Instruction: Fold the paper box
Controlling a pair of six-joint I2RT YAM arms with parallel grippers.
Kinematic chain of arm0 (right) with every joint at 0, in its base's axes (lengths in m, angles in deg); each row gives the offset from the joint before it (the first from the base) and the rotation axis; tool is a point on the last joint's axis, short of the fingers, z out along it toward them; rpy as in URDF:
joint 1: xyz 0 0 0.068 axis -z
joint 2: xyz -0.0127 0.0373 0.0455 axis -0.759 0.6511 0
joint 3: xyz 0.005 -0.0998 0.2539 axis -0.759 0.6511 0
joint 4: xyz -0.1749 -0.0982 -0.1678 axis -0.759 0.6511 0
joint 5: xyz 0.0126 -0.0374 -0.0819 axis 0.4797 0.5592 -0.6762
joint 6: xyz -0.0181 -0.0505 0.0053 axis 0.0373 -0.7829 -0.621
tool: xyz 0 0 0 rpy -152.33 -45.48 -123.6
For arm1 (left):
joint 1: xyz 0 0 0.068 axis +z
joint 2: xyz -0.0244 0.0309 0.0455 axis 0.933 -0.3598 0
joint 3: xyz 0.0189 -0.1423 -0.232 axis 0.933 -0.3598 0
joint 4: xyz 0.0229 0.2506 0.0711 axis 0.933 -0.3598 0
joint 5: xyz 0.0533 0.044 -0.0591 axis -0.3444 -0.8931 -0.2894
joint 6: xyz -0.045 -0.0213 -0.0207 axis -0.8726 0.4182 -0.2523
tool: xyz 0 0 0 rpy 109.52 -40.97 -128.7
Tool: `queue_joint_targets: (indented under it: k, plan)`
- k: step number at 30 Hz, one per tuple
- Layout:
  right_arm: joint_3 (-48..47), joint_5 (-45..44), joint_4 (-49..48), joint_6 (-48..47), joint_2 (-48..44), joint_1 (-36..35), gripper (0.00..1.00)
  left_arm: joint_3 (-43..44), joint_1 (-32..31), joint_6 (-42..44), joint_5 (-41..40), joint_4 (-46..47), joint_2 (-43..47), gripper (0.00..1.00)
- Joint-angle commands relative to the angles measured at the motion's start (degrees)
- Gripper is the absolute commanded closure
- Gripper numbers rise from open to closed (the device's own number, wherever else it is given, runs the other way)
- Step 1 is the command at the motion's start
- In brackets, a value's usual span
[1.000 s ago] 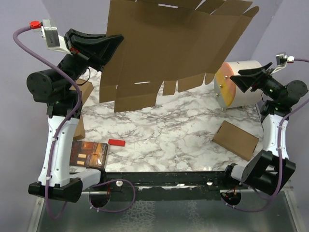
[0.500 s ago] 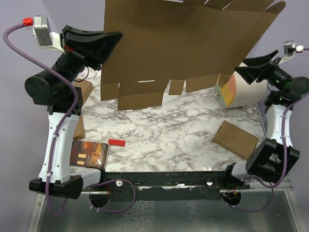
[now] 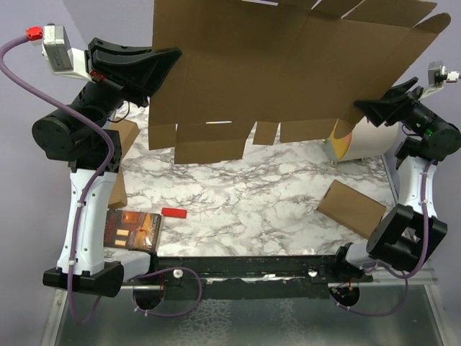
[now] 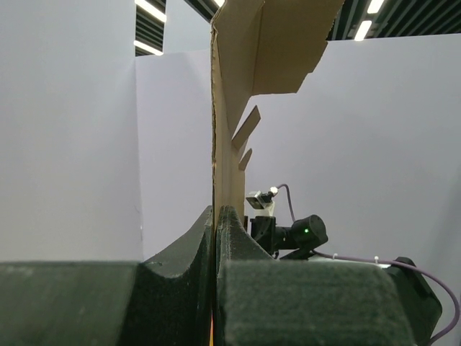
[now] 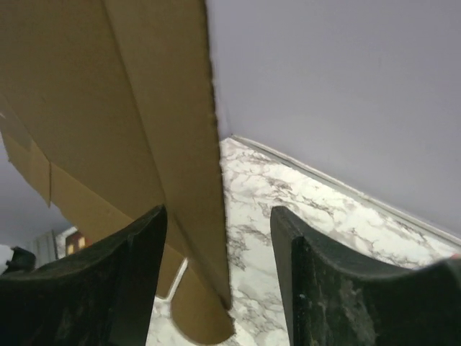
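A white-and-grey marble table (image 3: 238, 194) stands against pale lilac walls (image 3: 18, 18). Below its near edge lies a grey textured surface (image 3: 252, 324). In the left wrist view, white panels (image 4: 65, 130) rise toward a dark ceiling (image 4: 349, 18) with strip lights (image 4: 151, 10).

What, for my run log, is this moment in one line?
paper box: held up, unfolded | left pincer: shut on its edge | right pincer: open around opposite edge
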Motion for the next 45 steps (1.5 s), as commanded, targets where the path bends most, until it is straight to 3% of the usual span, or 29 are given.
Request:
queue_joint_targets:
  k: [1, 4, 10, 13, 16, 20, 22, 31, 37, 45]
  plan:
    - [-1.6, 1.9, -15.6, 11.3, 1.8, 0.4, 0.52, 0.3, 0.2, -0.6, -0.4, 3.4, 1.1, 1.0]
    - [-1.8, 2.6, -16.4, 11.7, 1.3, 0.4, 0.73, -0.1, 0.2, 1.3, -0.8, 1.3, 1.4, 1.0]
    - [0.3, 4.0, -15.4, 9.2, -0.8, 0.4, 0.99, -2.5, 0.2, 8.3, -3.2, -4.7, 2.4, 1.0]
    - [0.4, 4.6, -10.7, 5.2, -2.2, 0.4, 0.99, -4.5, 0.2, 14.1, -5.7, -9.9, 3.8, 1.0]
    - [-0.7, 5.5, 3.0, -5.9, -4.8, 0.4, 0.99, -7.8, 0.2, 21.1, -9.7, -16.1, 6.2, 1.0]
    - [-4.8, 5.1, 29.0, -26.4, -8.2, 0.4, 0.99, -13.7, 0.2, 27.5, -15.9, -21.9, 10.2, 0.75]
    - [-6.7, 5.7, 37.1, -32.3, -8.8, 0.4, 0.99, -16.2, 0.2, 29.7, -17.8, -24.6, 11.8, 0.64]
    - [-11.9, 10.9, 56.3, -47.7, -7.7, 0.3, 0.99, -25.9, 0.2, 36.8, -25.1, -38.8, 22.1, 0.36]
    - [-21.9, 8.4, 88.3, -74.9, -5.4, -1.1, 0.99, -24.9, 0.2, 38.6, -24.5, -47.3, 25.9, 0.33]
    - [-28.3, 2.9, 105.2, -89.9, -2.1, -3.5, 0.99, -27.1, 0.2, 41.8, -21.8, -53.2, 28.1, 0.32]
